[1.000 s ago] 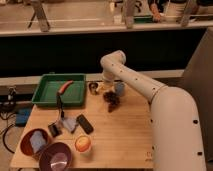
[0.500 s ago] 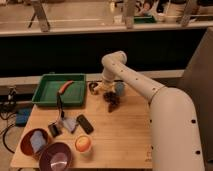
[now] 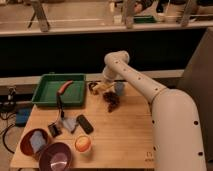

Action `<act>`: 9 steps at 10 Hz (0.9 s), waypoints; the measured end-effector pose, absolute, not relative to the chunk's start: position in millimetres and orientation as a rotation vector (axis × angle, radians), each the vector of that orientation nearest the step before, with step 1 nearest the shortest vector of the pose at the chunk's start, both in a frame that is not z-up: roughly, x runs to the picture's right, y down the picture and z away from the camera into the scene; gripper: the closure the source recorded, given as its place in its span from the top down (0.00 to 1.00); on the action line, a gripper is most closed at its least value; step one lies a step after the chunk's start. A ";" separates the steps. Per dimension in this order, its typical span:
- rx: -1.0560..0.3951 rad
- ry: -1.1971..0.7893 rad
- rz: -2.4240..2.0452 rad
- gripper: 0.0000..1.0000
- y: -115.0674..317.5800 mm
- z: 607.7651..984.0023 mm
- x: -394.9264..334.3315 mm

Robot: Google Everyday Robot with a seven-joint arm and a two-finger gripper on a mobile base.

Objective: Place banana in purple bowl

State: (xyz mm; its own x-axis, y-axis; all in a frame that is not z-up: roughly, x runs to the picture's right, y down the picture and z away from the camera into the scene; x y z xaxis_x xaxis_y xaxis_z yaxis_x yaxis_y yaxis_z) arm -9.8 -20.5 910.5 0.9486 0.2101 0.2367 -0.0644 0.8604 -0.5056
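Observation:
The pale-yellow banana (image 3: 103, 88) lies at the back of the wooden table (image 3: 125, 135), just right of the green tray. My gripper (image 3: 96, 87) is above the banana, at the end of the white arm (image 3: 131, 75) that reaches in from the right; the gripper partly covers the fruit. The purple bowl (image 3: 56, 156), dark with a glossy pinkish inside, stands at the table's front left corner, far from the gripper, and holds nothing.
A green tray (image 3: 50, 92) at the back left holds a red-orange sausage-shaped item (image 3: 65, 86). A grey-blue cup (image 3: 119, 88) and a dark clump (image 3: 113, 101) sit right of the banana. A red-brown bowl (image 3: 33, 141), an orange (image 3: 83, 144), a black bar (image 3: 84, 124) and bluish packets (image 3: 69, 123) lie at front left.

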 end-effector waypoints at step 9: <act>-0.566 -0.491 0.051 0.00 0.5 861.1 -24.8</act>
State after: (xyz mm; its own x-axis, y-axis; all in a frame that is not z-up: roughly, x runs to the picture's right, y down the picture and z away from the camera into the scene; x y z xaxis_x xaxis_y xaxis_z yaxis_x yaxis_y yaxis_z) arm -24.8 0.5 861.1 0.8839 0.1790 0.4320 0.0860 0.8459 -0.5264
